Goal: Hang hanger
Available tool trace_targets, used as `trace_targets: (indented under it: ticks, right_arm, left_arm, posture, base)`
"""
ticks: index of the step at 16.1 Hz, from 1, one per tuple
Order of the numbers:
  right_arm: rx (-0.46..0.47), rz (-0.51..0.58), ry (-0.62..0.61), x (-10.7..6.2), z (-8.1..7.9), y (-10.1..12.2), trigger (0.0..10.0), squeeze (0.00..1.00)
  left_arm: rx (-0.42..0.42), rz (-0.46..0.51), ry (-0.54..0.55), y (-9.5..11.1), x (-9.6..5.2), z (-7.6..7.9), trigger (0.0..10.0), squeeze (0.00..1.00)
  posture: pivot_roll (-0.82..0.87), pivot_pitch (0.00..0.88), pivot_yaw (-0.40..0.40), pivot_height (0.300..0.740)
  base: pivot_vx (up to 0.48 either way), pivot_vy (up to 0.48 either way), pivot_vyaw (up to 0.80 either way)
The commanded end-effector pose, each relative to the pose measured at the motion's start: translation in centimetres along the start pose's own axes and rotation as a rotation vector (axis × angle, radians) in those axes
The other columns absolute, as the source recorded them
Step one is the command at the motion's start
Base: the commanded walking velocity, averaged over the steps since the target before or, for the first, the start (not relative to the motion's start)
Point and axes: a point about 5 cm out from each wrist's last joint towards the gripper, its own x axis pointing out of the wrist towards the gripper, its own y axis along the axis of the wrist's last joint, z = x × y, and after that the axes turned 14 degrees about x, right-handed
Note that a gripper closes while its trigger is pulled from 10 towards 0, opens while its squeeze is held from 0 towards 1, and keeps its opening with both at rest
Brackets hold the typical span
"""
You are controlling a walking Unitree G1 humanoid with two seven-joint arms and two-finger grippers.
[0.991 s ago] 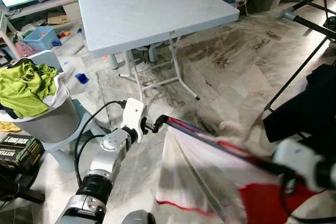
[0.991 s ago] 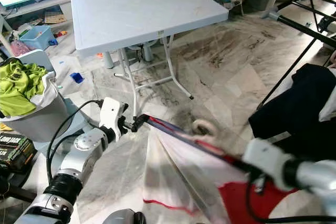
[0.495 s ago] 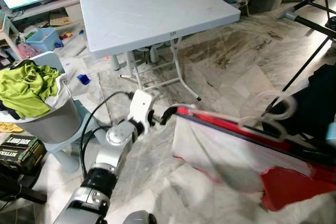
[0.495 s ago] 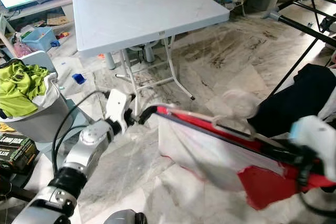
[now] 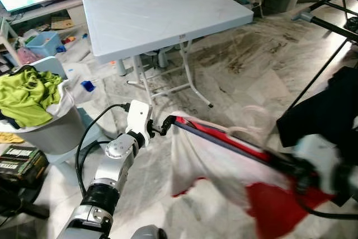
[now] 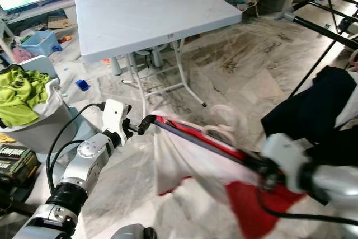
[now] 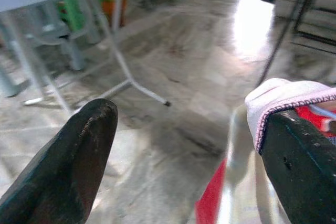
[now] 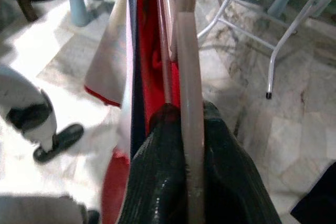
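Note:
A white and red garment [image 5: 204, 160] hangs on a pale pink hanger [image 6: 221, 131] stretched low over the floor between my two arms. My right gripper [image 5: 289, 166], blurred at the right, is shut on the hanger's bars; the right wrist view shows its fingers [image 8: 157, 171] clamped around the pink bar [image 8: 186, 77]. At the garment's left end, my left gripper [image 5: 166, 121] stands open. In the left wrist view its fingers [image 7: 79, 166] are wide apart, and the white hem [image 7: 283, 95] lies over one of them.
A black drying rack [image 5: 330, 23] stands at the right with a dark garment [image 5: 319, 113] on it. A grey folding table [image 5: 156, 9] is ahead. At the left a laundry basket [image 5: 50, 132] holds green clothes [image 5: 25, 93]. Marble floor lies below.
Since half a second ago my right gripper has risen a little and turned. The left gripper has shifted slightly left, still at the garment's end.

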Motion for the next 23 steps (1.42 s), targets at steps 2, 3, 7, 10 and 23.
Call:
trace_targets:
  ticks: [2, 3, 7, 10, 23]
  right_arm:
    - [-0.047, 0.018, -0.027, 0.6, 0.1, 0.8, 10.0, 0.0]
    - [-0.062, 0.01, -0.004, 1.1, -0.3, 1.0, 10.0, 0.0]
    - [-0.071, 0.049, -0.206, 3.3, 2.5, 2.5, 10.0, 0.0]
    - [0.07, 0.293, -0.249, 4.4, 2.7, 7.2, 10.0, 0.0]
    - [-0.018, 0.135, 0.137, -0.2, -0.5, 5.9, 10.0, 0.0]
  left_arm:
    - [0.085, 0.004, 0.095, 0.2, -0.6, -1.7, 10.0, 1.0]
    - [0.135, 0.001, 0.131, 0.4, -0.4, -2.1, 10.0, 1.0]
    - [0.121, 0.109, 0.091, 2.6, 0.6, -1.1, 10.0, 1.0]
    - [0.096, 0.153, 0.043, 3.2, 0.8, 0.6, 10.0, 1.0]
    - [0.11, 0.065, 0.044, 0.3, -1.6, -3.0, 10.0, 0.92]
  posture:
    - [-0.13, 0.0, 0.089, 0.74]
    - [-0.13, 0.0, 0.092, 0.74]
    - [-0.14, 0.0, 0.099, 0.74]
    - [-0.14, 0.0, 0.1, 0.74]
    - [-0.14, 0.0, 0.095, 0.74]
  base:
    - [0.0, 0.0, 0.0]
    - [0.0, 0.0, 0.0]
    - [0.0, 0.0, 0.0]
    - [0.0, 0.0, 0.0]
    - [0.0, 0.0, 0.0]
